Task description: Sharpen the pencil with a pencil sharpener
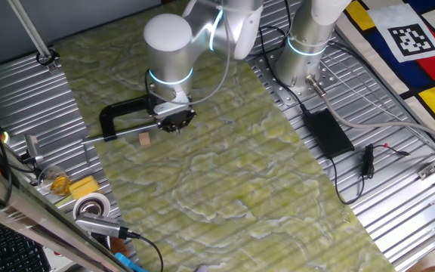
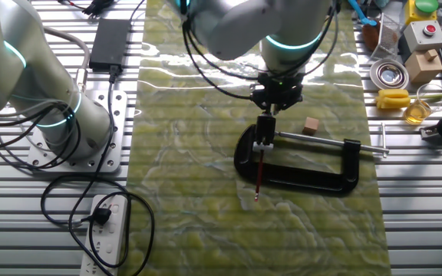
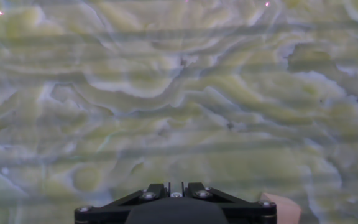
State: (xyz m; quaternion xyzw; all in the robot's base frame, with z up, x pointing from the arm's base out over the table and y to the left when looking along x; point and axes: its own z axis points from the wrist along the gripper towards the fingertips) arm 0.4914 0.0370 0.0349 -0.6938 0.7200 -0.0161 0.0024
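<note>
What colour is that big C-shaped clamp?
Black, with a silver screw rod. The C-shaped clamp shows best in the other fixed view.

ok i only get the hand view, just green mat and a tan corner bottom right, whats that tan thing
observer: a small tan wooden block, lying on the green mat beside the screw rod of the black C-shaped clamp
operator: and wheres the pencil
observer: the thin dark pencil runs from just below the fingers across the clamp's frame; whether it is gripped, i cannot tell
</note>
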